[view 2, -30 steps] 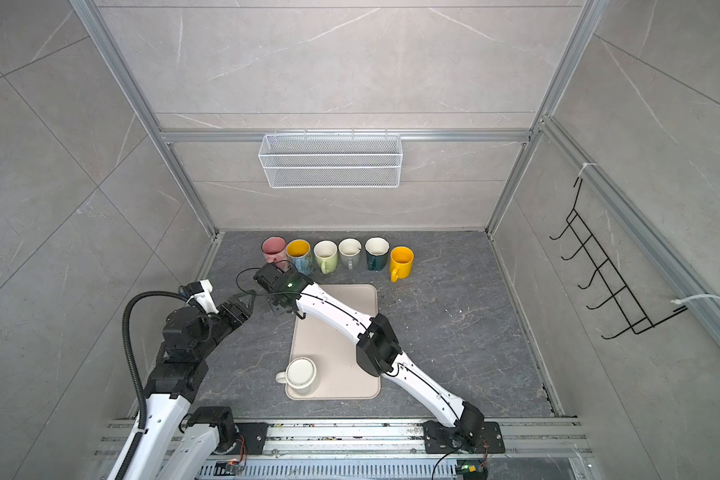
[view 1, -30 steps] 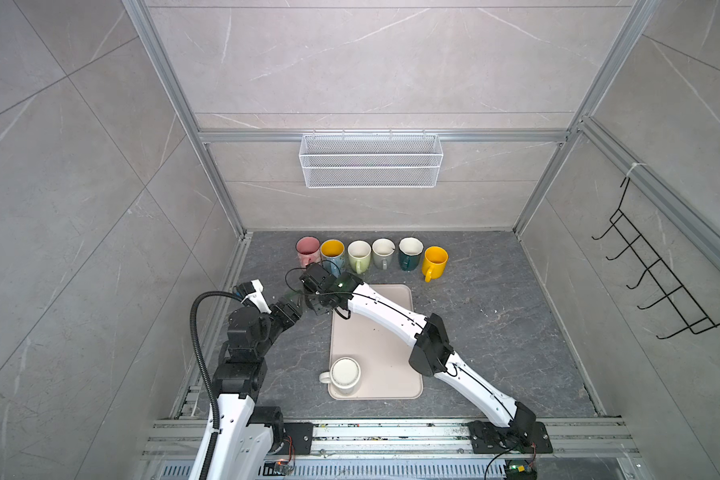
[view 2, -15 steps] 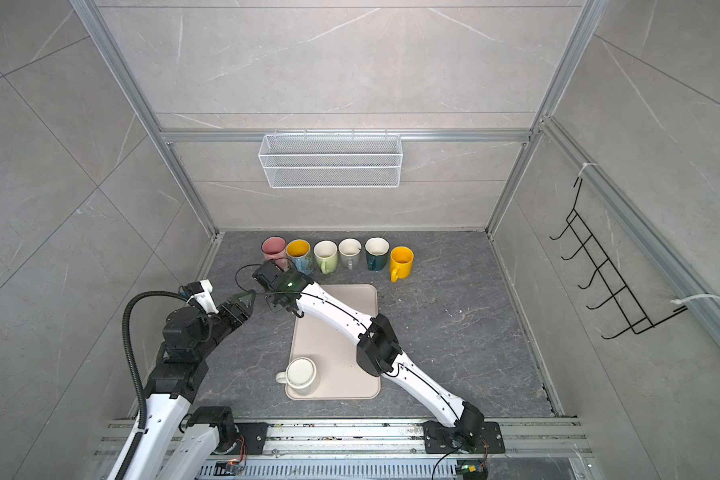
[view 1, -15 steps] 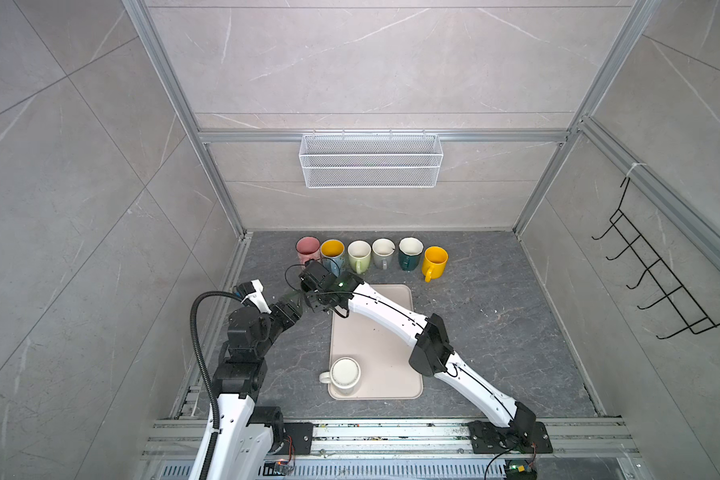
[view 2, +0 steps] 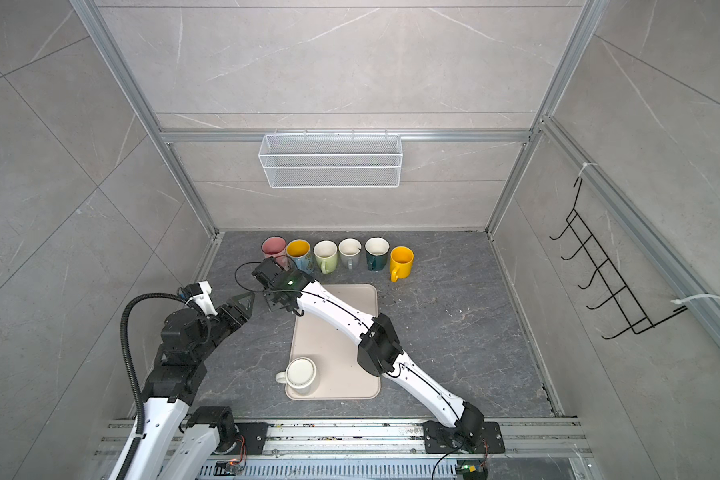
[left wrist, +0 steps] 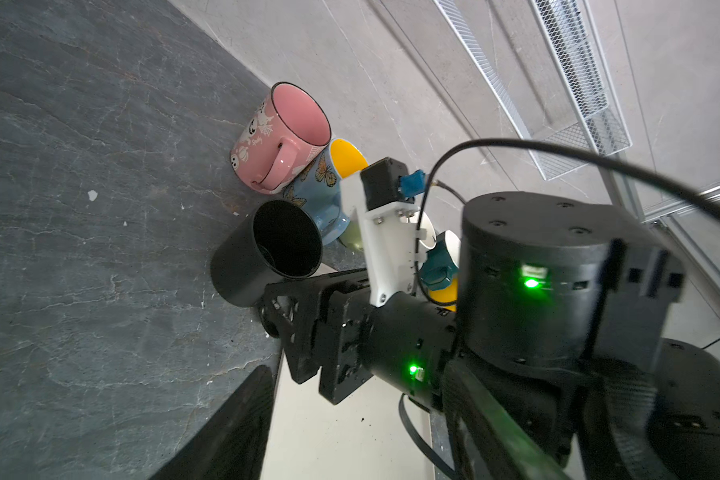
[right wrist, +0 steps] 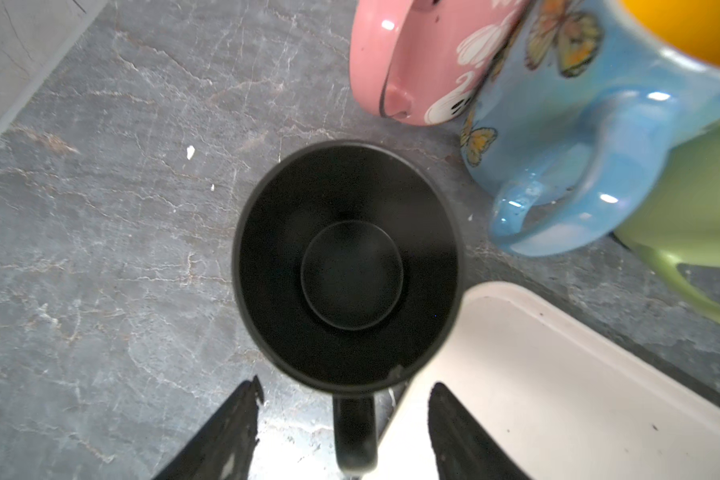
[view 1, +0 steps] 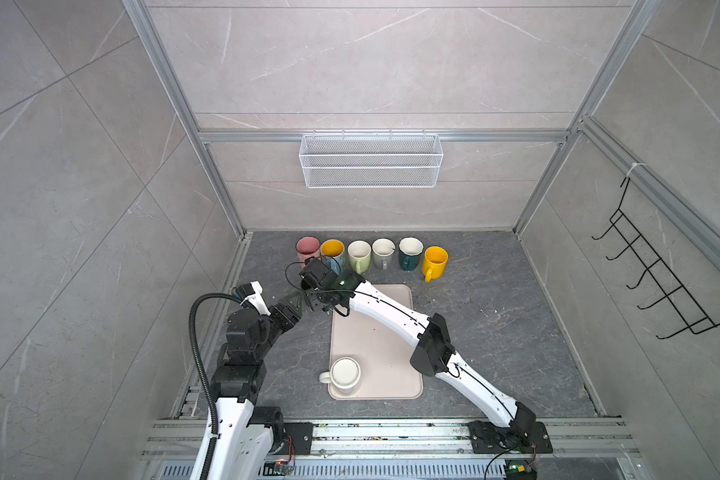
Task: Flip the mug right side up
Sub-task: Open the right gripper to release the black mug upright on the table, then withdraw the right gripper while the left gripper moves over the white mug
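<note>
Trainee: Mug first. Where is it?

Supervisor: The black mug [right wrist: 348,266] stands mouth up on the bench [view 1: 495,311], just off the 11 o'clock corner of the tray [view 1: 385,374]. Whether the two touch I cannot tell. The pink mug [view 1: 307,246] and blue mug [view 1: 332,249] sit near it, at its 12 and 1 o'clock.

Trainee: And the hands?

Supervisor: The right hand [right wrist: 346,386] hangs over it, spread wide. Its fingers [right wrist: 233,428] flank the handle [right wrist: 355,432] with a gap on each side, so it grips nothing. The left hand [view 1: 296,300] hovers at about 8 o'clock of the mug, parted too and empty.

Trainee: So which step?

Supervisor: I judge this the release; this mug looks done. The next move calls for a straight lift of the right hand, clear of the handle, without nudging the mug into its neighbours.

Trainee: Count?

Supervisor: Eight mugs. Six are in the row at 12 o'clock: pink, blue, green mug [view 1: 358,253], grey mug [view 1: 383,250], teal mug [view 1: 410,249] and yellow mug [view 1: 435,258]. Then there is the black one, and a cream mug [view 1: 345,372] at the tray's 7 o'clock corner. That one looks bottom-up to me, so it may want turning. There is also one tray, one wire basket [view 1: 371,166] and one hook rack [view 1: 657,282].
</note>
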Robot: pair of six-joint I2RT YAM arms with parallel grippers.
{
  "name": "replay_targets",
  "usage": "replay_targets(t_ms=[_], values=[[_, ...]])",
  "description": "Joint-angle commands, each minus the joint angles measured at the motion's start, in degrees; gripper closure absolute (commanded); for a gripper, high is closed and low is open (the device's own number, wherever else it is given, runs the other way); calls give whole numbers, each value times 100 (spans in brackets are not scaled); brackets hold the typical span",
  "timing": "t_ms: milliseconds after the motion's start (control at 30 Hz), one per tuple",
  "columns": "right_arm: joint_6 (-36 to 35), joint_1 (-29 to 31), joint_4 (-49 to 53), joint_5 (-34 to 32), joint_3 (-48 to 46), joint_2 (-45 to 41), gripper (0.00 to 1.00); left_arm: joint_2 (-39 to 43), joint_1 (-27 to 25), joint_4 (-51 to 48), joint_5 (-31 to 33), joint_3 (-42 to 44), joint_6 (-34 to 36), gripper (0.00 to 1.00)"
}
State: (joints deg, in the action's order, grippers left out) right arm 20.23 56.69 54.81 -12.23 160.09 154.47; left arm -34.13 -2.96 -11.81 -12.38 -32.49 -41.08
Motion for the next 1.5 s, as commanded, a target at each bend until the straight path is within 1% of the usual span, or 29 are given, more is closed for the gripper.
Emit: replay_targets(t_ms=[0,100,200,300,367,533,667,733,767,867,900,933,967,1033,1100,1167,1233,1367,1467], values=[[94,36,274,-161,6,-552,26,-56,15,-370,209,-397,275,34],[133,35,443,-257,-90,-699,24,-160,15,-418,244,-424,296,35],[157,36,579,-391,-282,-1055,23,-279,16,-403,162,-496,265,36],[157,36,424,-479,-861,-1502,23,-355,7,-403,41,-589,245,36],[158,36,103,-503,-1556,-1929,23,-354,6,-404,8,-609,206,37],[247,-3,-1096,-476,-3628,-3258,20,-263,6,-407,40,-581,102,38],[571,-241,-1840,-179,-4972,-4207,19,-259,-11,-414,27,-592,2,39],[961,-498,-2200,53,-5614,-4615,19,-285,-44,-429,41,-605,-101,40],[1240,-665,-2440,278,-5978,-4849,19,-309,-67,-436,45,-609,-161,40],[2106,-1203,-3582,1112,-7223,-5542,19,-381,-187,-611,151,-662,-378,41],[2285,-1318,-3880,1239,-7521,-5690,19,-402,-248,-727,234,-691,-459,41],[2392,-1390,-4057,1259,-7772,-5893,19,-434,-356,-845,354,-729,-550,41],[2387,-1428,-4030,1218,-7816,-6023,19,-468,-486,-965,500,-765,-631,41],[2307,-1450,-3632,1032,-7654,-6144,19,-551,-782,-1243,881,-863,-846,41],[2245,-1458,-3324,859,-7540,-6258,19,-665,-1147,-1509,1316,-957,-1161,42],[2236,-1464,-3230,672,-7599,-6434,19,-805,-1573,-1741,1809,-1036,-1563,41],[2218,-1483,-3233,549,-7755,-6619,19,-915,-1924,-1789,2087,-1049,-1955,41],[2214,-1531,-3194,266,-8130,-6914,19,-1170,-2537,-1927,2586,-1027,-2984,41],[2219,-1596,-3228,247,-8343,-7022,19,-1293,-2998,-2502,3160,-1045,-4178,41]])
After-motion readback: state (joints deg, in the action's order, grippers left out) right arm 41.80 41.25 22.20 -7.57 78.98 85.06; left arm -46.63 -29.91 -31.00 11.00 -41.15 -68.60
